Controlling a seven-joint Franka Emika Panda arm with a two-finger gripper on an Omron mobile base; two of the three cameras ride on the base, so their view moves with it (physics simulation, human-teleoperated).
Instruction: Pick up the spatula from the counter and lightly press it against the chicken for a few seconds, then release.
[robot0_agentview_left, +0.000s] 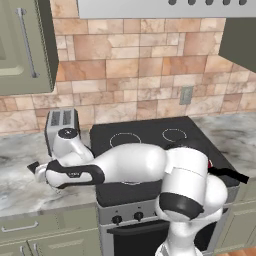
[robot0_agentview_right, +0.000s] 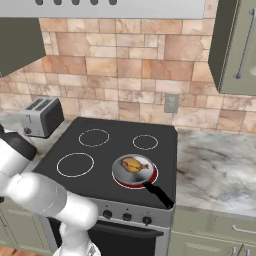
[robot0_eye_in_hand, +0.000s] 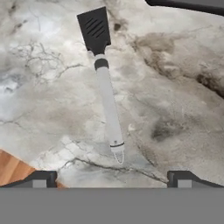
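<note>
The spatula (robot0_eye_in_hand: 106, 87) lies flat on the marble counter (robot0_eye_in_hand: 175, 109); it has a black slotted head at the far end and a long silver handle whose tip points toward me. My gripper (robot0_eye_in_hand: 113, 179) hovers above the handle's near end, open, its two fingertips (robot0_eye_in_hand: 43, 177) standing wide on either side with nothing between them. In the left base view the gripper (robot0_agentview_left: 36, 169) hangs over the counter left of the stove, at the end of the outstretched arm. The roasted chicken (robot0_agentview_right: 134, 165) sits in a silver-rimmed frying pan (robot0_agentview_right: 122, 175) on the stove's front right burner.
A silver toaster (robot0_agentview_left: 61, 127) stands on the counter just behind the arm's wrist. The black stovetop (robot0_agentview_right: 110, 145) lies to the right of the gripper. The pan's black handle (robot0_agentview_right: 159, 195) sticks out over the stove's front edge. A wood floor (robot0_eye_in_hand: 13, 168) shows beyond the counter's edge.
</note>
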